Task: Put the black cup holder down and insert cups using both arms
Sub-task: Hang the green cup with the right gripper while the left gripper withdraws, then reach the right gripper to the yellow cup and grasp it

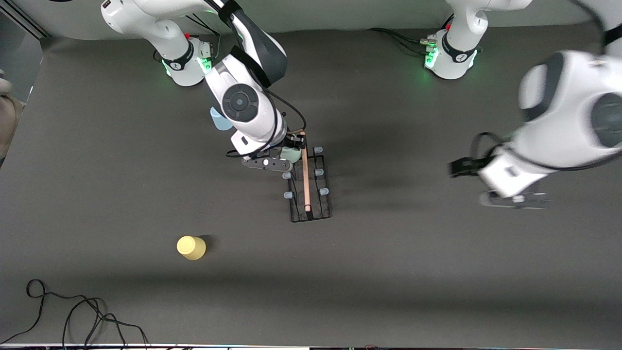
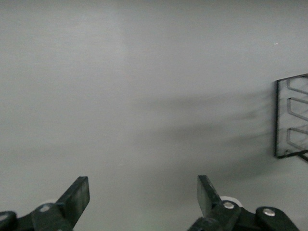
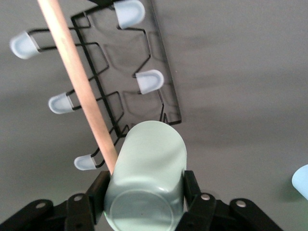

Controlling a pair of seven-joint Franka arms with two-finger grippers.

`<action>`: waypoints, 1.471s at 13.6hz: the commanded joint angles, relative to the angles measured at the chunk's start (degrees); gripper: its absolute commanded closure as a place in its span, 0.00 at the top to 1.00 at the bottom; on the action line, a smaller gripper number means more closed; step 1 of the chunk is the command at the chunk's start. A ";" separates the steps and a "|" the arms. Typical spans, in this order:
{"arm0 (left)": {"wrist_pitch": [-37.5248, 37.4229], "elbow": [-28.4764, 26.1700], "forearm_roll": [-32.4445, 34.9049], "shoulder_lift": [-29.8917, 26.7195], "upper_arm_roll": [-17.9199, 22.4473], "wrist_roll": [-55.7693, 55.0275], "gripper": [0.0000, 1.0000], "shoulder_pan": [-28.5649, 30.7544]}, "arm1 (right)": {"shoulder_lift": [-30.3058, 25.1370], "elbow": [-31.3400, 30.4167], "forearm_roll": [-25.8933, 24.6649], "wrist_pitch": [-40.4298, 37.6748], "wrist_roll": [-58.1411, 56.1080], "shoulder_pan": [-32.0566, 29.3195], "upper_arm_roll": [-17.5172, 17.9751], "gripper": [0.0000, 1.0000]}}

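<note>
right hand [image 3: 144, 195] clamped on mint cup [image 3: 147, 175] at black cup holder [image 1: 309, 181], left hand [image 2: 143, 202] spread over bare table [image 1: 388, 272]

High front overview, two close downward wrist cameras

The black cup holder [image 1: 309, 182] is standing upright mid-table, its wooden rod handle [image 1: 305, 170] running along the top. The mint green cup [image 3: 146, 178] is held in the right hand by the holder's handle, at its end toward the robots' bases. The light blue cup [image 1: 219, 119] is sitting farther from the front camera than the holder, the yellow cup [image 1: 191, 247] nearer.
</note>
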 commanded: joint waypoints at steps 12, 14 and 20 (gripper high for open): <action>-6.05 -2.25 3.27 -11.18 -0.11 4.43 1.00 6.41 | -1.71 1.54 -1.10 -2.73 -13.21 -1.45 -10.93 0.99; -5.00 -2.33 5.21 -11.00 0.07 1.45 1.00 4.03 | -0.57 1.54 -1.10 0.41 -23.86 -1.71 -17.79 0.99; -3.85 -3.30 5.30 -10.47 4.87 1.61 1.00 -2.01 | 13.81 14.78 -0.13 5.19 -43.60 -14.19 -22.13 0.99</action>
